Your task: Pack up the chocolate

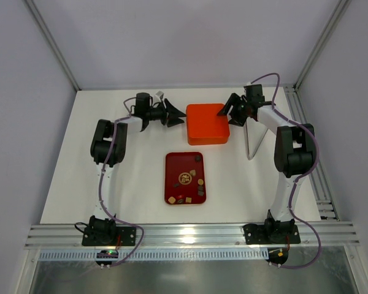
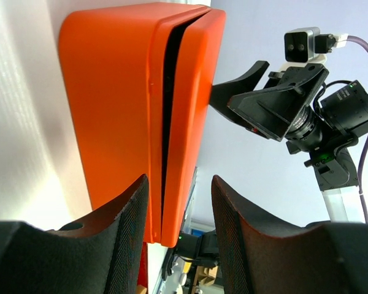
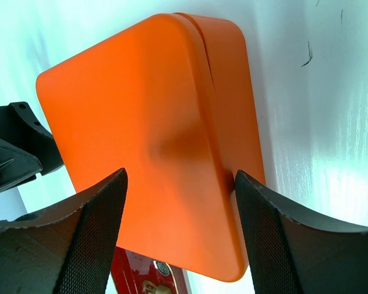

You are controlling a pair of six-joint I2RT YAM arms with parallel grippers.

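Two arms (image 1: pixel 108 142) extended low, jaws wide astride opposite edges of orange box (image 1: pixel 207 124), possibly touching.

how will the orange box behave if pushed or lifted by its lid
Probably stiff: the box looks like smooth plastic. Low and flat on the table, it should slide rather than tip. The lid shows a gap at its seam, so it may lift off alone.

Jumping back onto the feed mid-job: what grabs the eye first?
The bright orange box, far centre, lid slightly ajar, flanked by the open left end effector and right end effector. Nearer the robot, a dark red tray holds scattered chocolate pieces.
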